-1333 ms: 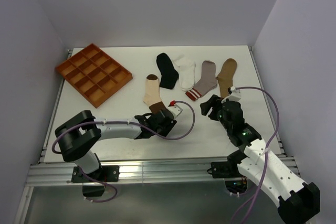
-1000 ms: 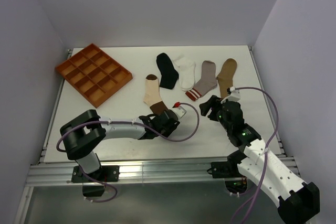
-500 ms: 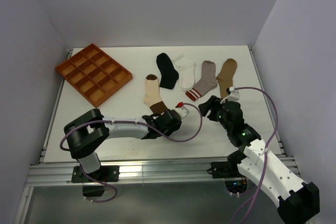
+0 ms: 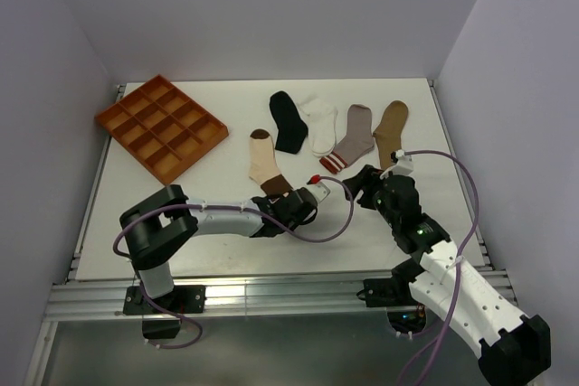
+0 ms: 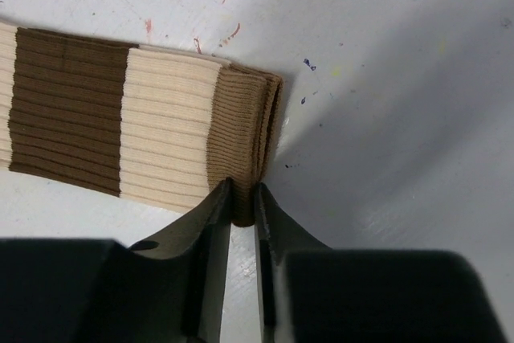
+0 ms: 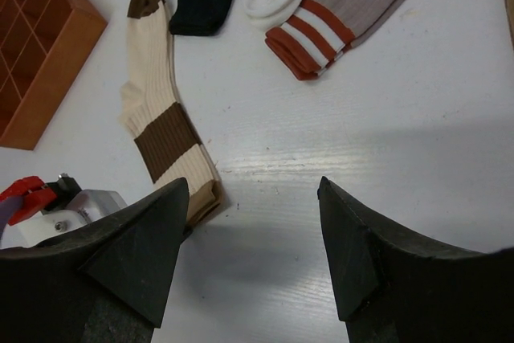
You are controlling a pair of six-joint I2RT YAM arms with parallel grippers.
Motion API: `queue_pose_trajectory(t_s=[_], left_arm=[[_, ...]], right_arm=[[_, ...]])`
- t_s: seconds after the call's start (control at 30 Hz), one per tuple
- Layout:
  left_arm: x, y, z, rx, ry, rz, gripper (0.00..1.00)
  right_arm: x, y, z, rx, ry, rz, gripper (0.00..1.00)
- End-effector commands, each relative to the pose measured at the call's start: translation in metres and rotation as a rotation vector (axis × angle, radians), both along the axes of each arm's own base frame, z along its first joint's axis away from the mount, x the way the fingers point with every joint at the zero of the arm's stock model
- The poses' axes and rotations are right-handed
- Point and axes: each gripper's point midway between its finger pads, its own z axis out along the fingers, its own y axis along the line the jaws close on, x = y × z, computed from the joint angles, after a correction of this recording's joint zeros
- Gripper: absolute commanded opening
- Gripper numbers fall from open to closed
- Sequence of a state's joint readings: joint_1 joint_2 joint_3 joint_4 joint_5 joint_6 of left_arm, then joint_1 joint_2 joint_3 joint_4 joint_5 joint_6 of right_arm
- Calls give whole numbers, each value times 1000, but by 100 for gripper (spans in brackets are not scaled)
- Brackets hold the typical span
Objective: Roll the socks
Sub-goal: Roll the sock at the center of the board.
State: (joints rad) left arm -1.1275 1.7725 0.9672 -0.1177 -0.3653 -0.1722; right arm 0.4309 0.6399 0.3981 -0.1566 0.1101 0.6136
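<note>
The cream sock with brown bands (image 4: 263,158) lies flat on the table, toe pointing away. My left gripper (image 4: 291,206) sits low at its near end. In the left wrist view my left gripper (image 5: 242,192) is shut on the sock's folded brown cuff (image 5: 245,138), pinching its edge. My right gripper (image 4: 366,183) hovers open to the right of that cuff, nothing between its fingers. In the right wrist view the right gripper (image 6: 253,190) looks down on the cream sock (image 6: 157,110). Black (image 4: 288,120), white (image 4: 321,127), grey red-striped (image 4: 354,138) and tan (image 4: 391,131) socks lie in a row behind.
An orange compartment tray (image 4: 161,127) sits at the back left, also in the right wrist view as the tray (image 6: 32,46). Walls close in the table on three sides. A purple cable loops over the table between the two grippers.
My left gripper has slid a little to the right along the sock's near end and closed on the brown cuff. The right arm has barely moved.
</note>
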Motion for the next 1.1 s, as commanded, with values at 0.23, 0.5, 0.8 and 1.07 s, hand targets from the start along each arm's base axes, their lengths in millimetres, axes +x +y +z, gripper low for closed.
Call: queue_pose_trajectory(t_s=[0.23, 0.5, 0.8, 1.07], left_arm=[[-16, -8, -6, -25, 103, -13, 0], [-12, -27, 39, -363, 288, 26, 0], [-4, -19, 48, -595, 523, 97, 0], [4, -7, 28, -630, 644, 189, 0]], right_arm=[[2, -1, 8, 19, -49, -3, 72], [-1, 15, 8, 30, -66, 103, 68], [0, 47, -5, 100, -11, 232, 64], [5, 71, -25, 76, 74, 292, 56]])
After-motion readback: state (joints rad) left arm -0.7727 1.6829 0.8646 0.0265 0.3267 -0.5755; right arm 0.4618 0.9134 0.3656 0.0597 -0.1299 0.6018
